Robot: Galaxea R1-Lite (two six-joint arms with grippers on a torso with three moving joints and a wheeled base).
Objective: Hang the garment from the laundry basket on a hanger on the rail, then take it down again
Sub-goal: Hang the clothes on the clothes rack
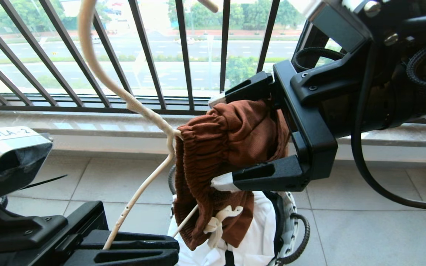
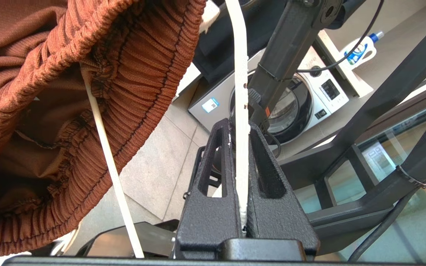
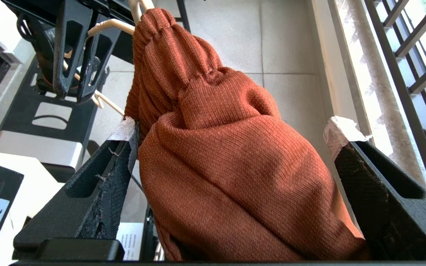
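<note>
The garment (image 1: 231, 133), rust-brown shorts, hangs bunched with its gathered waistband (image 2: 131, 74) threaded over one arm of the hanger (image 1: 139, 184). My left gripper (image 2: 239, 127) is low on the left, shut on the hanger's cream wire (image 2: 239, 74). My right gripper (image 1: 220, 142) reaches in from the right. Its fingers stand wide open either side of the garment's (image 3: 235, 177) bundle, which lies between them (image 3: 233, 129). The white drawstring (image 1: 218, 221) dangles below. The laundry basket (image 1: 290, 225) sits on the floor under the garment. The rail is out of view.
The black barred window railing (image 1: 183, 55) and a stone ledge (image 1: 87, 125) run close behind. A white cloth (image 1: 257, 244) lies in the basket. A washing machine (image 2: 309, 99) and a detergent bottle (image 2: 361, 50) stand beyond the left gripper.
</note>
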